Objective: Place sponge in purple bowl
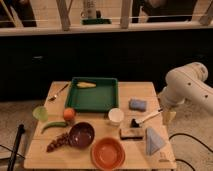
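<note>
The sponge (138,104) is a small light-blue pad lying on the right side of the wooden table (47,152), just right of the green tray. The purple bowl (81,135) stands upright and looks empty at the front left-centre, next to the orange bowl (107,152). My gripper (168,116) hangs from the white arm (187,87) over the table's right edge. It is to the right of the sponge and slightly nearer the front, apart from it, and far from the purple bowl.
A green tray (92,100) at the back holds a banana (86,84). A white cup (115,116), a block brush (131,133), a white-handled brush (146,118) and a folded blue cloth (154,141) lie between sponge and front edge. Fork, orange, grapes and green items lie on the left.
</note>
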